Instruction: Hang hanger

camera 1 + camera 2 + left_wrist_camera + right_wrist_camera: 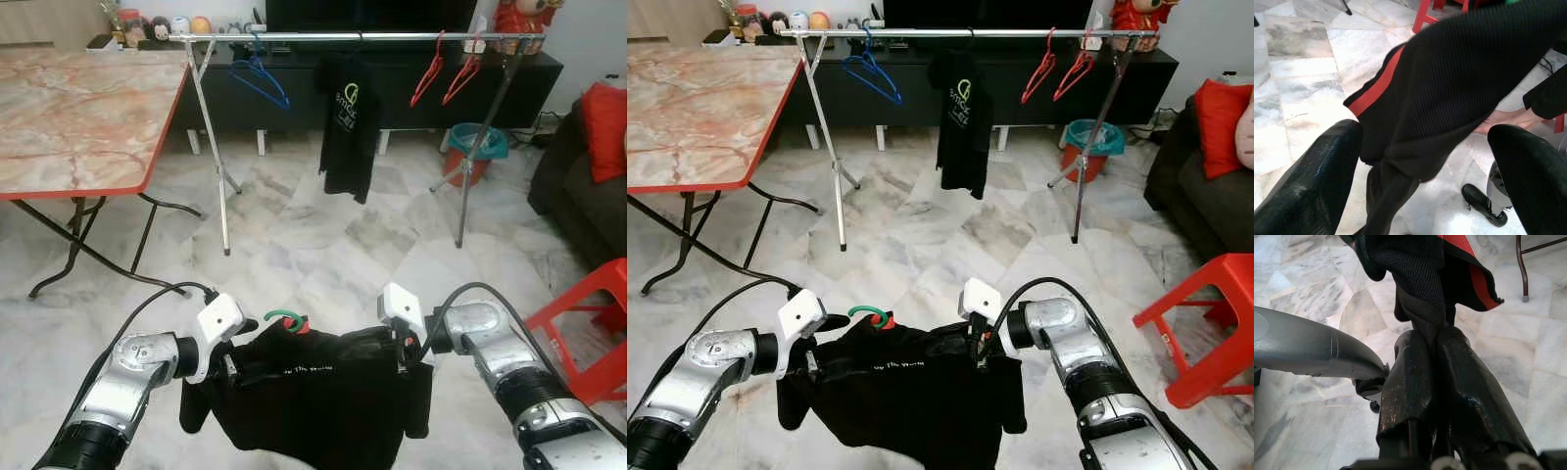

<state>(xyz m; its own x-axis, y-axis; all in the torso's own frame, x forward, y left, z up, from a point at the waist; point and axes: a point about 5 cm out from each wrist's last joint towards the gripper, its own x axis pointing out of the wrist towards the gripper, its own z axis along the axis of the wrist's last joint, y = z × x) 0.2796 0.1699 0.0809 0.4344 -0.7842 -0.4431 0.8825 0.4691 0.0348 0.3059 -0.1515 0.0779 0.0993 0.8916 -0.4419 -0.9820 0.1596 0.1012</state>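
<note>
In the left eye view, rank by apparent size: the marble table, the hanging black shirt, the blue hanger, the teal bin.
1. marble table
2. hanging black shirt
3. blue hanger and teal bin: look alike; not ranked.

Matt ribbed black cloth shirt (323,397), glossy marble floor (323,245), shiny metal rack (353,37), plastic hangers (263,80)
</note>
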